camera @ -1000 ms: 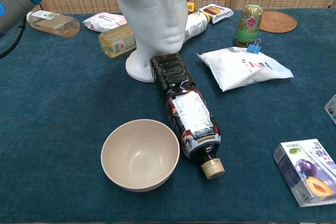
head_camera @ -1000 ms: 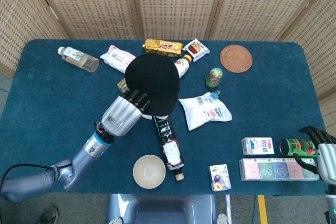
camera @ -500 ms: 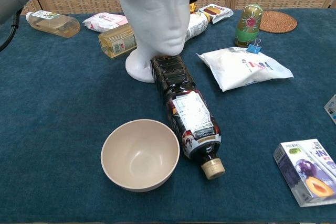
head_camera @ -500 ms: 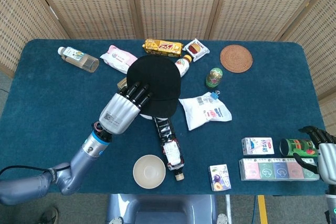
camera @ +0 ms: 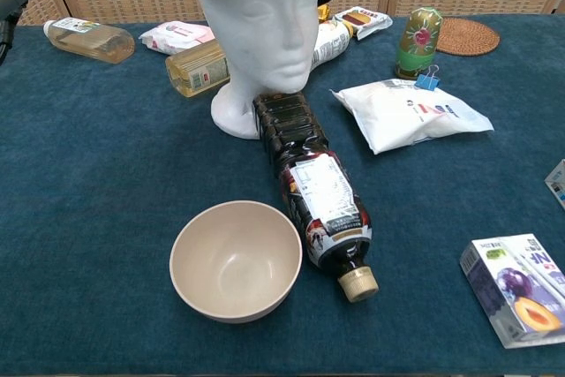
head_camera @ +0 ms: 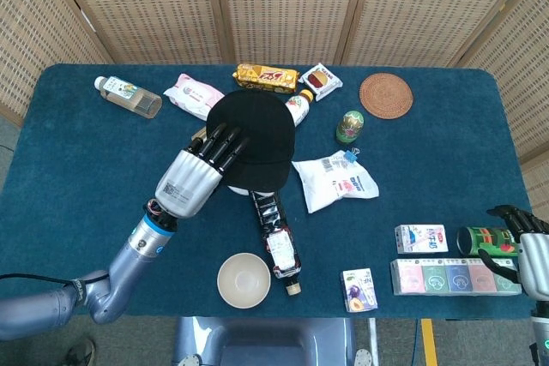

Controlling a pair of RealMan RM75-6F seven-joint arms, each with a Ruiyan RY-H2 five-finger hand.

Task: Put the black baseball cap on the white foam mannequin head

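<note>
on white foam mannequin head (camera: 260,24): black baseball cap (head_camera: 253,136), round, matte.

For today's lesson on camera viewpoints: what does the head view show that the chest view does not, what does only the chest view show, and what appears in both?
Only the head view shows the right hand by a green can, and the row of cartons. Only the chest view shows the white foam mannequin head and its face. Both share the cap, bowl, dark bottle, white pouch and round coaster.
</note>
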